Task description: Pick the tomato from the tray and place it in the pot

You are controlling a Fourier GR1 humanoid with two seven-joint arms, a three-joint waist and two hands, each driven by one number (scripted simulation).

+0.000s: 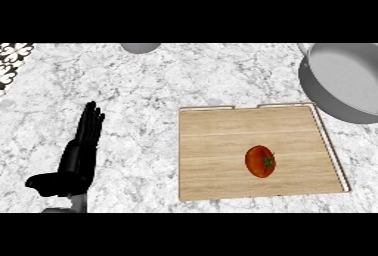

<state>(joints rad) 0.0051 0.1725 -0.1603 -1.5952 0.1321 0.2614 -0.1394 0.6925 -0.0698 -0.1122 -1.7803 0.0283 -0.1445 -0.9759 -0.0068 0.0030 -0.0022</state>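
Note:
A red tomato (pixel 259 161) with a green stem lies on the wooden tray (pixel 221 135), close to the tray's middle and only slightly toward its near edge. The grey pot (pixel 347 85) sits at the far right of the counter, just beyond the tray's far right corner, partly cut off by the view's edge. My left hand (pixel 77 155) rests at the lower left, fingers straight and pointing away, well left of the tray and touching nothing. My right hand does not show.
The counter is white-grey marble. A grey round object (pixel 140 47) peeks in at the top edge, left of centre. A dark patterned patch (pixel 11 65) lies at the far left corner.

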